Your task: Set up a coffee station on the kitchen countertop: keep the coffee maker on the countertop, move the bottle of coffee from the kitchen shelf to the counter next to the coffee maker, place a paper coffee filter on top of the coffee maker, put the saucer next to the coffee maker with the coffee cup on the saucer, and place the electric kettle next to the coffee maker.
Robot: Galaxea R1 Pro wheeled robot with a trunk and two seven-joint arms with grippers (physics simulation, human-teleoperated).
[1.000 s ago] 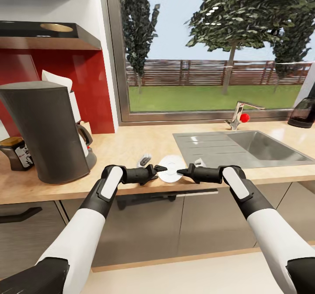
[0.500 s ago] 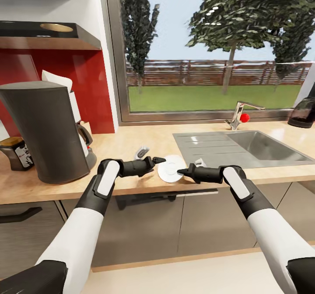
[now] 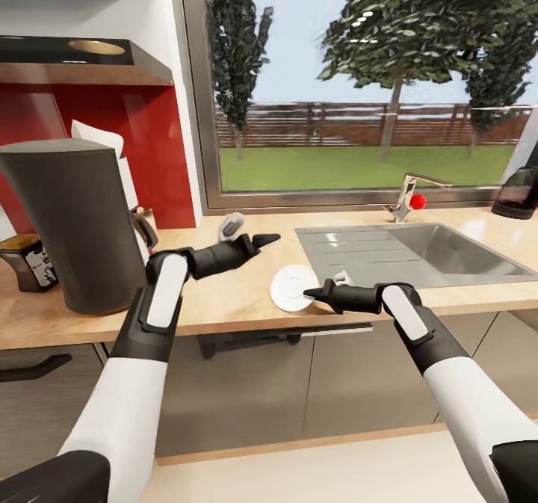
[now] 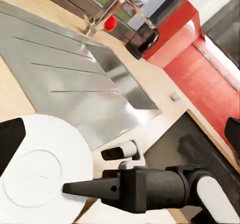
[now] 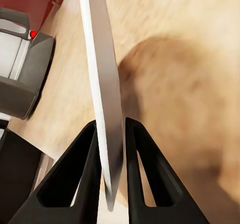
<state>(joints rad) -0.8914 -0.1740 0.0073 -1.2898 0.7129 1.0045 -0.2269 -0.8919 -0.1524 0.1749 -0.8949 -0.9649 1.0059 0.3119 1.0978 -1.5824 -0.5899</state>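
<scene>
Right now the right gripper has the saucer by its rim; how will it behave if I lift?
The saucer looks thin and rigid, so probably light. Pinched only at its edge by the right gripper, it may pivot or slip. Likely breakable if dropped on the countertop.

No lettering is readable; the bottle of coffee (image 3: 30,262) label (black-and-white) blurs.

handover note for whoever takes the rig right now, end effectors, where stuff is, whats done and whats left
Right end effector: shut on the saucer, pinching its rim near the counter's front edge.
Left end effector: raised over the countertop; open or shut unclear.
Coffee maker on the counter, bottle of coffee beside it, white paper filter at its top.
Electric kettle far right, past the sink.
Left: saucer beside the maker, cup on it, kettle over.
</scene>
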